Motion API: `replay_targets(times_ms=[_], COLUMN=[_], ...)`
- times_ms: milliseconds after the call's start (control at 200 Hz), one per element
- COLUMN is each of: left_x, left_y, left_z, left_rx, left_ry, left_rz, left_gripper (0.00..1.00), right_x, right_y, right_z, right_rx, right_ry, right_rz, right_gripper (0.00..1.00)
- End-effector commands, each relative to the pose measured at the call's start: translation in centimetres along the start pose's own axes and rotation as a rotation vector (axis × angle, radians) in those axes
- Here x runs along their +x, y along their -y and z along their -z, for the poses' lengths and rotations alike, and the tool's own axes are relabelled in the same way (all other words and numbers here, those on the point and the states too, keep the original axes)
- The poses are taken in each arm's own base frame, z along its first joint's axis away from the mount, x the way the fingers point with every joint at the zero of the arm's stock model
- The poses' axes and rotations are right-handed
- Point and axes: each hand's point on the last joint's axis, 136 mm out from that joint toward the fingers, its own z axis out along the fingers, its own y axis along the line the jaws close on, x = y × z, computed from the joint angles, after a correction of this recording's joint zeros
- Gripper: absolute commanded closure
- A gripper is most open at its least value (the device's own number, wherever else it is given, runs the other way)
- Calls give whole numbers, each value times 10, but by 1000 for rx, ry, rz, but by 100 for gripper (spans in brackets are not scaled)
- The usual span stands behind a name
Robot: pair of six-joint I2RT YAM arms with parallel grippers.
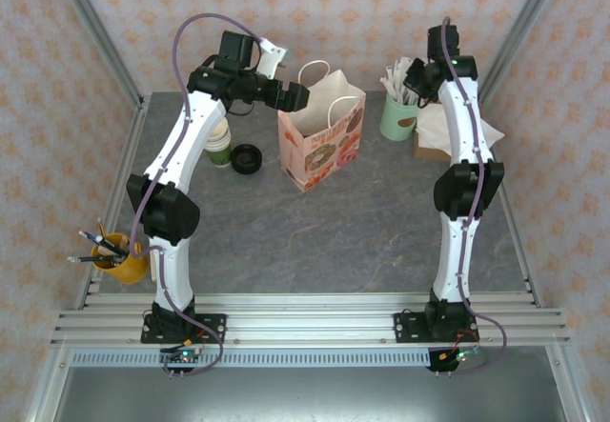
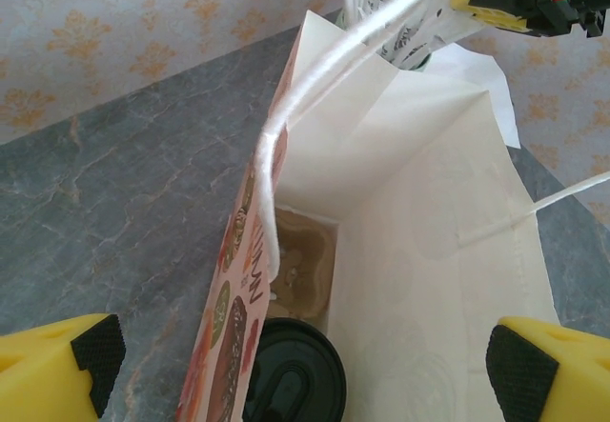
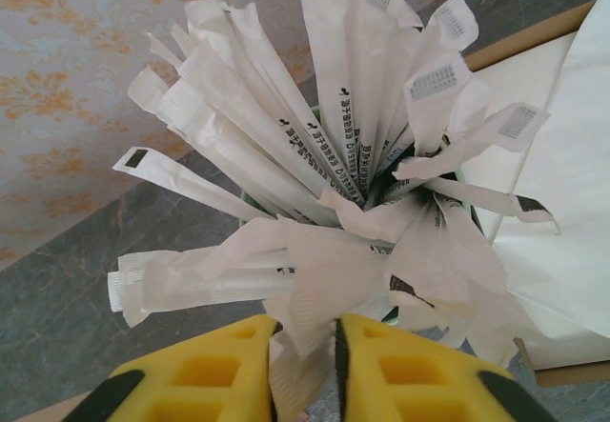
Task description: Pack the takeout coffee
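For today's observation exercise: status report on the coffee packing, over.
Left gripper: jaws open over paper bag. Right gripper: jaws part open around a wrapped straw. Takeout coffee inside the bag. Bag handle crosses the mouth.

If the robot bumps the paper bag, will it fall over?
Probably not easily: the paper bag stands upright, and the takeout coffee sits at its bottom, likely weighing it down. Its thin walls would likely dent, and the string handles look floppy.

Left tool (image 2: 307, 360) is held wide open, pads (image 2: 95, 351) in the bottom corners. Right tool (image 3: 307, 336) is part open around a wrapped straw (image 3: 297, 298), bottom center.
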Motion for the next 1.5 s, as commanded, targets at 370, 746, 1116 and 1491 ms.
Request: replay_targets(times_ms=[370, 746, 1116, 1491], left_x=[-22, -30, -41, -51], left_y=[-4, -3, -4, -5], left_z=[-10, -27, -30, -29], left_rx=[-68, -54, -65, -75], left_ry=[61, 81, 115, 153], left_rz=[-65, -58, -54, -38], left_gripper=[1, 2, 8, 0], right_x=[-27, -29, -39, -34], right_y=[-1, -3, -6, -17], right_z=[40, 41, 81, 125], right_rx=[27, 17, 39, 8], right_ry=[120, 128, 194, 220], right_rz=[40, 22, 92, 213], right_gripper=[76, 80, 100, 100])
